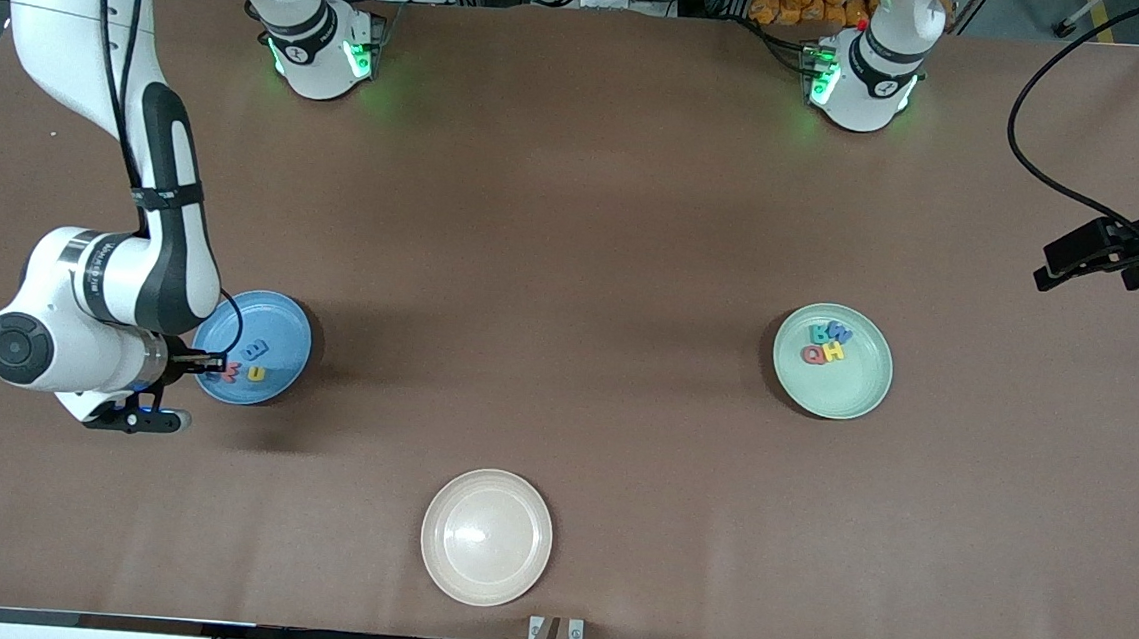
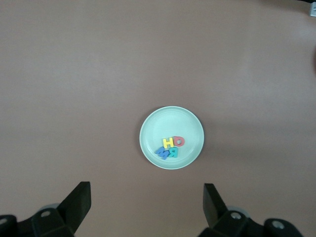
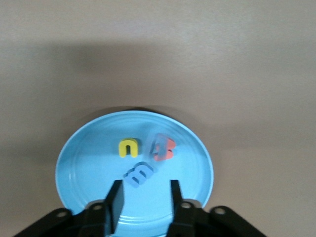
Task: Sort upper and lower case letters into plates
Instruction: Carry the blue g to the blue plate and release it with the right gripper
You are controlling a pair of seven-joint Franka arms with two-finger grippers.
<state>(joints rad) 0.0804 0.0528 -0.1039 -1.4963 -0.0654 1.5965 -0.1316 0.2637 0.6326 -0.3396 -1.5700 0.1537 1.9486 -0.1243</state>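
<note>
Now the right gripper [image 3: 144, 205], fingers apart, hangs over the blue plate [image 3: 89, 173] holding small yellow, blue and red letters [image 3: 129, 147]; the left gripper [image 2: 146, 207] waits wide open above the mint plate [image 2: 148, 138].

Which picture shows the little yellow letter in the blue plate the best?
The right wrist view: the yellow letter lies big and clear in the blue plate, under the right gripper. In the front view it is only a tiny yellow speck. The left wrist view does not show it at all.
</note>
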